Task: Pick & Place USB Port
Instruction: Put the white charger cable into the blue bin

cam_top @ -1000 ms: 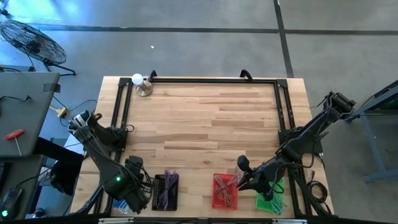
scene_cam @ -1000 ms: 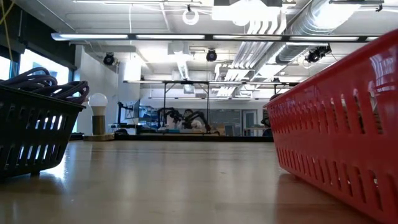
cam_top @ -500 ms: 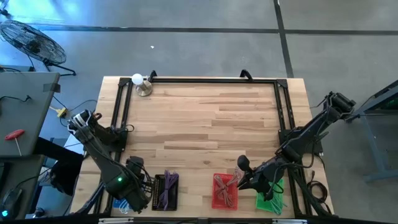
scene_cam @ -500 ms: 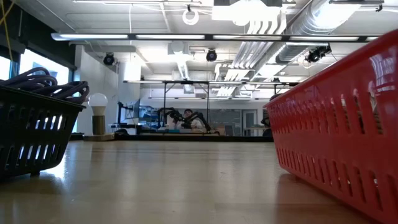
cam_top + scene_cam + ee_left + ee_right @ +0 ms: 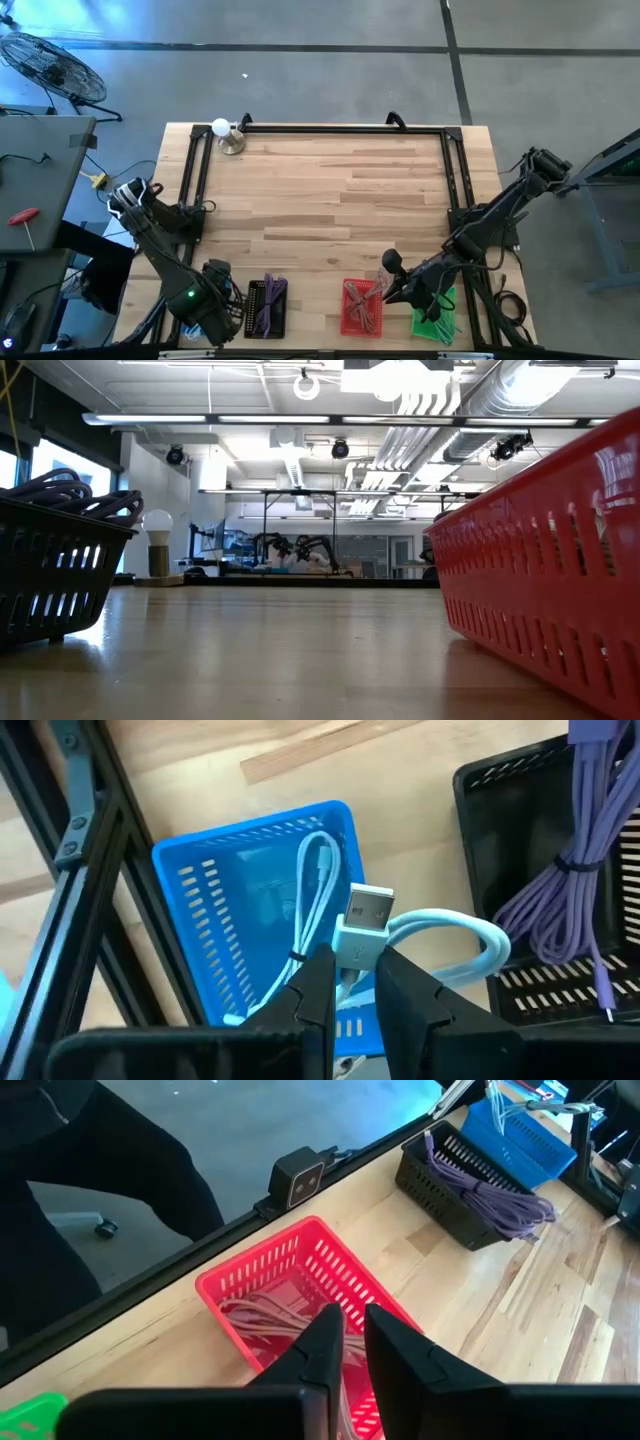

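Gripping light-blue USB cable (image 5: pixel 365 925): left claw (image 5: pixel 353 982) over blue basket (image 5: pixel 215 880); right claw (image 5: pixel 345 1328) narrow, empty.

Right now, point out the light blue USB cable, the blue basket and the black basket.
light blue USB cable (image 5: pixel 367 907), left wrist view, on its metal plug.
blue basket (image 5: pixel 200 885), left wrist view, on its slotted wall.
black basket (image 5: pixel 500 780), left wrist view, on its rim.

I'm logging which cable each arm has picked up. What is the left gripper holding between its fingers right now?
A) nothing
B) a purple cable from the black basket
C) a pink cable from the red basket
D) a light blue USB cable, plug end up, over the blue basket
D: in the left wrist view the left gripper pinches the light blue USB cable just below its metal plug, above the blue basket.
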Controlling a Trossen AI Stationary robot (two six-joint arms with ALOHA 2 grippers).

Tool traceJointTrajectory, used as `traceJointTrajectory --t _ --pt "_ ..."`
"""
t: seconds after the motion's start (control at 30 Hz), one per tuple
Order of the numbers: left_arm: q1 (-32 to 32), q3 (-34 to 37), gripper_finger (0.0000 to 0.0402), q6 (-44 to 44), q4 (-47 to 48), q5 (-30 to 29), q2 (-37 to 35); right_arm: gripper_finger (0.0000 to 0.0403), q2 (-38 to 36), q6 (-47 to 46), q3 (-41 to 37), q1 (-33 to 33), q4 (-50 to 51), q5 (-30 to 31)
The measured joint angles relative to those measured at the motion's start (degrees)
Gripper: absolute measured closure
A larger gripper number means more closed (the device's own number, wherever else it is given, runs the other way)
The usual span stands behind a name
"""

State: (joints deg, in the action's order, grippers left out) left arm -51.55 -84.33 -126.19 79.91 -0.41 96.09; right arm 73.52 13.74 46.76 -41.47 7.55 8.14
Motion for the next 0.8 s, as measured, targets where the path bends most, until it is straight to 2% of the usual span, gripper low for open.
traceJointTrajectory --t 0.53,0.8 --pt "-0.2 0.0 0.0359 0.0 3.2 -1.7 0.9 0.037 0.0 -0.6 0.0 0.0 -0.1 -1.1" --pt "-1.3 4.3 0.0359 0.2 -2.1 0.2 0.9 0.0369 0.0 -1.3 0.0 0.0 0.0 -1.1"
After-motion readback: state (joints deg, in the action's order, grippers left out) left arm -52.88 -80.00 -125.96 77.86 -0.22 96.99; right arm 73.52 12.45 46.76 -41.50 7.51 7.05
